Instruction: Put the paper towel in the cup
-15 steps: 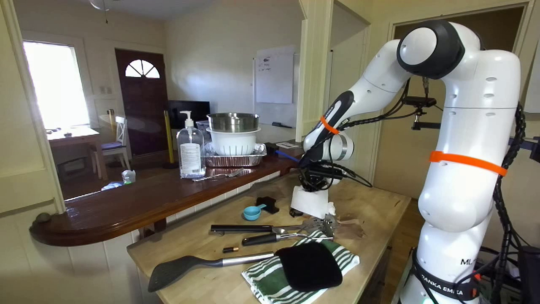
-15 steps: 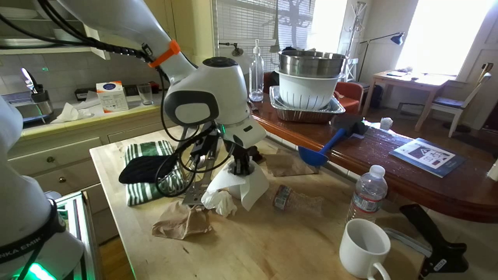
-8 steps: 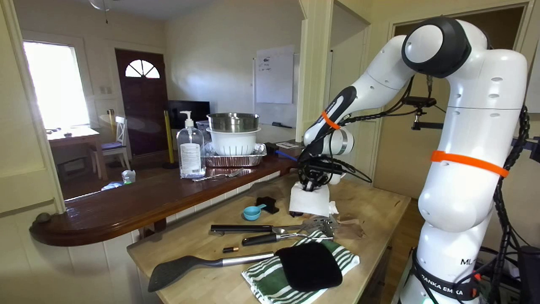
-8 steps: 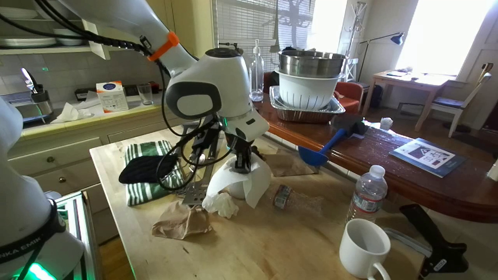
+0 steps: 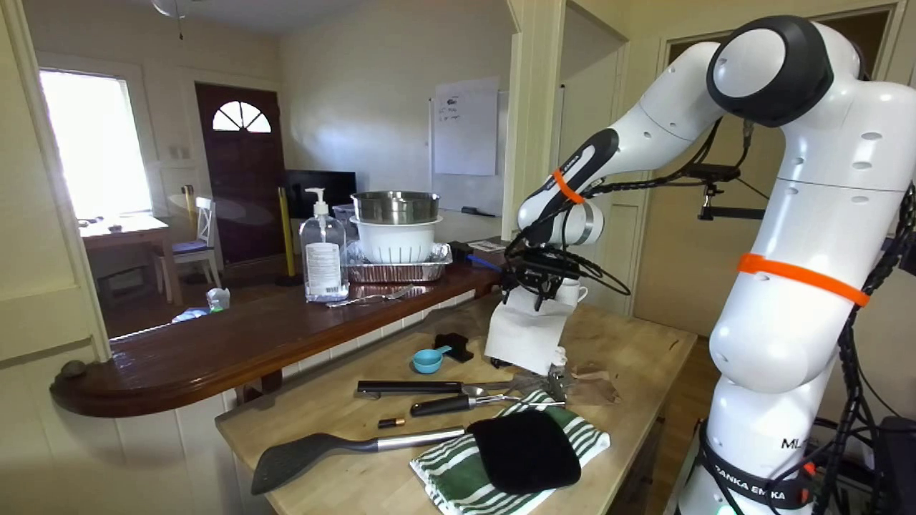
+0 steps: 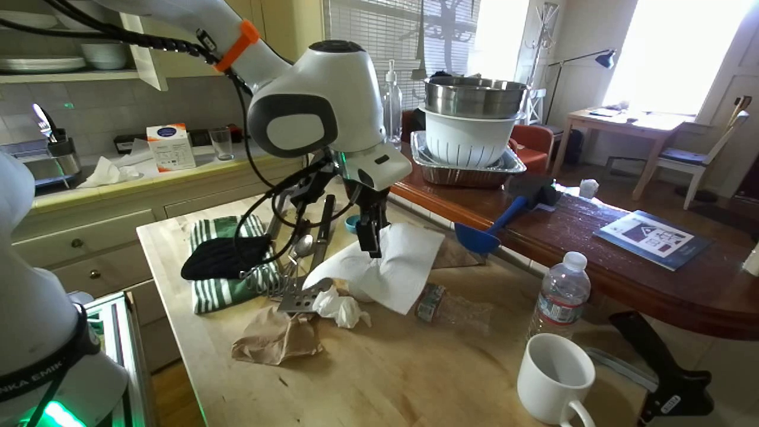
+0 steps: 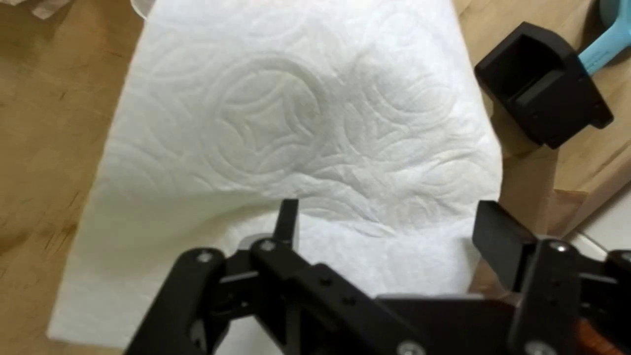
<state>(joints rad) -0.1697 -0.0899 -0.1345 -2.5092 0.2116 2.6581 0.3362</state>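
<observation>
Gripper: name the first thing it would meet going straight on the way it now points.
Most likely the paper towel, which spreads beneath the downward-pointing, open gripper; how much gap is left, if any, is hard to tell.

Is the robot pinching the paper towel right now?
No, in the wrist view the gripper has its fingers wide apart, with the paper towel showing between them.

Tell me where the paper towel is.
In an exterior view, the paper towel is right of centre, beneath the open gripper and right of the blue measuring cup.
</observation>
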